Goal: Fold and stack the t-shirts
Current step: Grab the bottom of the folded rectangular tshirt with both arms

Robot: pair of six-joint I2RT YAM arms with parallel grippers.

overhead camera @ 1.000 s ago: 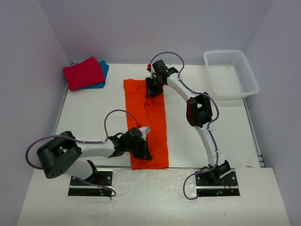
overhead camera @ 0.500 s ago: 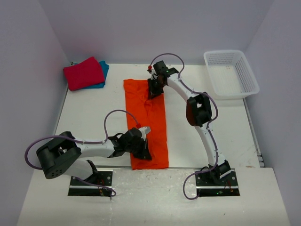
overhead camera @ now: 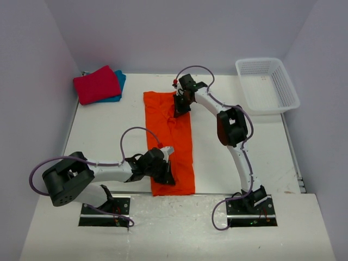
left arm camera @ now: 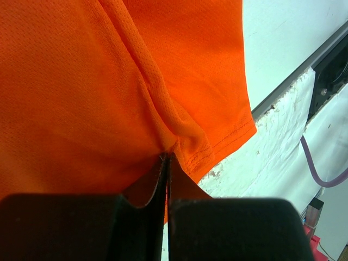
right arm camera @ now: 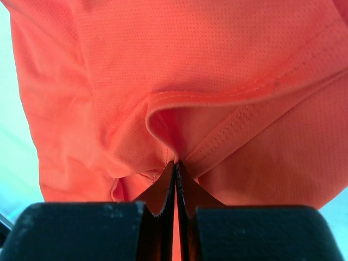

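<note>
The orange t-shirt (overhead camera: pixel 171 138) lies on the table as a long strip running from far to near. My left gripper (overhead camera: pixel 166 178) is shut on its near hem, pinching a fold of orange cloth (left arm camera: pixel 179 130) between the fingertips. My right gripper (overhead camera: pixel 180 107) is shut on its far end, pinching the collar edge (right arm camera: pixel 217 98). The crimson red t-shirt (overhead camera: pixel 97 85) lies folded on top of the teal blue t-shirt (overhead camera: pixel 120 81) at the far left corner.
A white lattice basket (overhead camera: pixel 266 84) stands at the far right. The table's near edge and a metal rail (left arm camera: pixel 293 76) run just under the shirt's near hem. Grey walls close in the left, back and right.
My right gripper has shifted slightly right and nearer at the shirt's far end, dragging the pinched cloth a little. The left arm has not moved.
</note>
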